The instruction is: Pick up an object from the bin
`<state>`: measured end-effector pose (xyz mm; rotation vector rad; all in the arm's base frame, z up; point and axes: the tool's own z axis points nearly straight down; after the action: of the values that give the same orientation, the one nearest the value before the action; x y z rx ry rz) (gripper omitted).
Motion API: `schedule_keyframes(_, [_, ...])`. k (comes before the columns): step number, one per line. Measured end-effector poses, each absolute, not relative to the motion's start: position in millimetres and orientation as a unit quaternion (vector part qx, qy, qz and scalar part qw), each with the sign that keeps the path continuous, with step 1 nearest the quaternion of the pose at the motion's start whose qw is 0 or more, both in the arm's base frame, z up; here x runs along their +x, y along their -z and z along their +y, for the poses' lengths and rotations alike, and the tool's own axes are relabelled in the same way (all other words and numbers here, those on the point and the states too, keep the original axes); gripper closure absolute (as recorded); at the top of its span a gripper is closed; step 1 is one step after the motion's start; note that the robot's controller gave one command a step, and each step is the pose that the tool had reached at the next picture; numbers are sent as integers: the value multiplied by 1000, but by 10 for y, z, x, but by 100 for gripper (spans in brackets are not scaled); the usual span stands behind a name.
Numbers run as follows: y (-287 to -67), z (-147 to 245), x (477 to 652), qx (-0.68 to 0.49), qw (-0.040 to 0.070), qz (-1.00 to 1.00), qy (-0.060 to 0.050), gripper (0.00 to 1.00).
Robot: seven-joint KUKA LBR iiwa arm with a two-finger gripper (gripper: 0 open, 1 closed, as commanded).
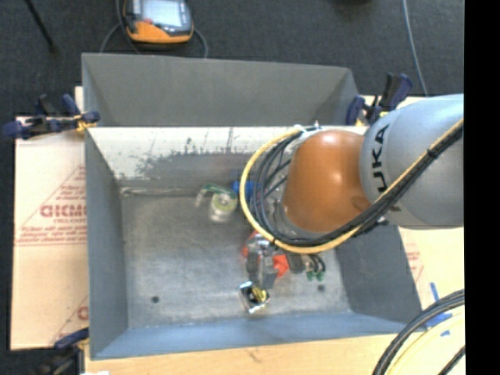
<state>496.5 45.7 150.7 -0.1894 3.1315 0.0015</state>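
Camera view puts my gripper (pixel 258 270) low in the frame's middle; spread or closed, I cannot tell. It hangs over a red-orange piece (pixel 280 262) whose long axis runs roughly left-right. Just below lies a small yellow-and-black bit (pixel 254 296), and to the upper left a clear, rounded greenish thing (pixel 222 203).

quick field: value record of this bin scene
bin: grey metal, a few small things
arm: in from the right, orange cover on the wrist
pincer: low over the floor, front centre
nearest: red piece, green piece, black-and-yellow piece
further back: clear thing
held: cannot tell
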Motion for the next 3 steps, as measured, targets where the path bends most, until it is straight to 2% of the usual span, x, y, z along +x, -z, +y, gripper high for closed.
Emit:
schedule_keyframes(1, [-1482,455,4970,-60,1,998,-1,0])
schedule_keyframes(2, [-712,398,4869,-98,-1,995,0,0])
schedule_keyframes(3, [-752,403,4884,-96,2,995,0,100])
